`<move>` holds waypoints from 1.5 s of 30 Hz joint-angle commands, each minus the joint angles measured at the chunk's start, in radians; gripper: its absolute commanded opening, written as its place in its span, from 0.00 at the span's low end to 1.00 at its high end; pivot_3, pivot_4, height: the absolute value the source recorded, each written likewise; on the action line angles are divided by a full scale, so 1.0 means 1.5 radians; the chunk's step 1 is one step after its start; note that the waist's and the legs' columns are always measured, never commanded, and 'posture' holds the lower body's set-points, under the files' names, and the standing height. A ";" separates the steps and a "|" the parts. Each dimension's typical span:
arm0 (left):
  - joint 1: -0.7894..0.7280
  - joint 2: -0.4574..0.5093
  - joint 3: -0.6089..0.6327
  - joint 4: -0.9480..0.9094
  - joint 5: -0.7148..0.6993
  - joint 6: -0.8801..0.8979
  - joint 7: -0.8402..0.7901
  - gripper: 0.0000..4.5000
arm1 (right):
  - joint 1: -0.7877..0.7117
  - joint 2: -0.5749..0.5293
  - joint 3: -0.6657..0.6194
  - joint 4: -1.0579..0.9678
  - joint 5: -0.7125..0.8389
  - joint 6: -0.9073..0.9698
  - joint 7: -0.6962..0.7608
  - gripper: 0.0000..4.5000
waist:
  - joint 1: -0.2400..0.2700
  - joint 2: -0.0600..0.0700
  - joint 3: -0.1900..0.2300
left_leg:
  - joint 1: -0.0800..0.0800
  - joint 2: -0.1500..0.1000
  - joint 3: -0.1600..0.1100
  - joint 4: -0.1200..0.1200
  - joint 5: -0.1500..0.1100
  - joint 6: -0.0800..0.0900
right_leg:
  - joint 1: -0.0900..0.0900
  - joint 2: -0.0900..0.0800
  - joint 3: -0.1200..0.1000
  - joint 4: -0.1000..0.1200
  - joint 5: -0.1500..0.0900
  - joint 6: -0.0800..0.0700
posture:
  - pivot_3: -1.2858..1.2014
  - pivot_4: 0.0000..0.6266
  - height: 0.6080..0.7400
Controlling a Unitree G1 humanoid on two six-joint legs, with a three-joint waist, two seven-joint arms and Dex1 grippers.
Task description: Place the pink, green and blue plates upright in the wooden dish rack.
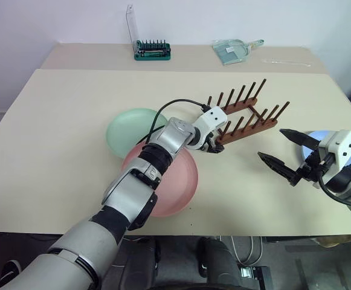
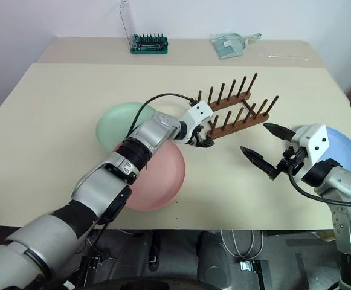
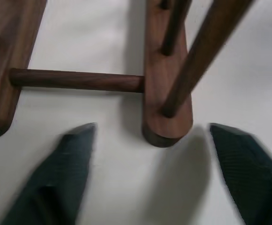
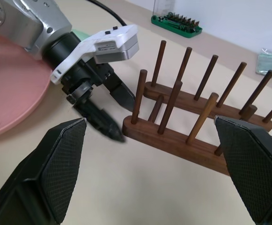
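Pegs of the wooden dish rack (image 1: 246,115) stand bare; it sits on the table (image 1: 54,121) right of centre, with its near rail end between the fingers of my left gripper (image 3: 166,164). In the left wrist view those fingers (image 3: 70,173) straddle that rail end with table showing on both sides, so the jaws are parted and nothing is grasped, though the blur keeps me from saying whether a fingertip grazes the wood. My right gripper (image 1: 284,154) hangs spread wide and empty, just right of the rack, above the table. All three plates lie flat. The pink plate (image 1: 178,184) lies under my left forearm, with the green plate (image 1: 127,127) beside it on the far left side, their rims overlapping. The blue plate (image 2: 344,151) lies at the right edge behind my right wrist.
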 commanded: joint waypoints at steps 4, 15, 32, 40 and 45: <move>-0.008 -0.006 0.012 0.001 0.005 0.005 -0.003 0.15 | -0.001 -0.007 -0.030 -0.031 0.012 -0.003 -0.008 1.00 | 0.000 0.000 0.000 | 0.000 0.000 0.000 0.000 0.000 0.000 | 0.000 0.000 0.000 0.000 0.000 0.000 | 0.52 0.24 0.88; 0.037 0.051 -0.047 -0.102 0.031 -0.106 -0.137 0.15 | -0.017 -0.010 -0.024 -0.020 0.012 -0.006 -0.008 1.00 | -0.001 0.000 0.000 | 0.000 0.000 0.000 0.000 0.000 0.000 | 0.000 0.000 0.000 0.000 0.000 0.000 | 0.52 0.24 0.88; 0.081 0.112 -0.049 -0.165 0.031 -0.161 -0.226 0.15 | -0.034 -0.012 -0.018 -0.011 0.014 -0.004 0.002 1.00 | 0.000 0.000 0.000 | 0.000 0.000 0.000 0.000 0.000 0.000 | 0.000 0.000 0.000 0.000 0.000 0.000 | 0.52 0.24 0.88; 0.077 0.114 -0.047 -0.155 0.038 -0.155 -0.216 0.99 | -0.036 -0.013 -0.016 -0.009 0.013 -0.004 0.004 1.00 | 0.000 0.000 0.000 | 0.000 0.000 0.000 0.000 0.000 0.000 | 0.000 0.000 0.000 0.000 0.000 0.000 | 0.52 0.24 0.88; 0.070 0.139 -0.035 -0.180 0.032 -0.120 -0.223 0.99 | -0.040 -0.012 -0.013 -0.006 0.010 -0.005 0.006 1.00 | -0.001 0.000 0.000 | 0.000 0.000 0.000 0.000 0.000 0.000 | 0.000 0.000 0.000 0.001 0.000 0.000 | 0.52 0.24 0.88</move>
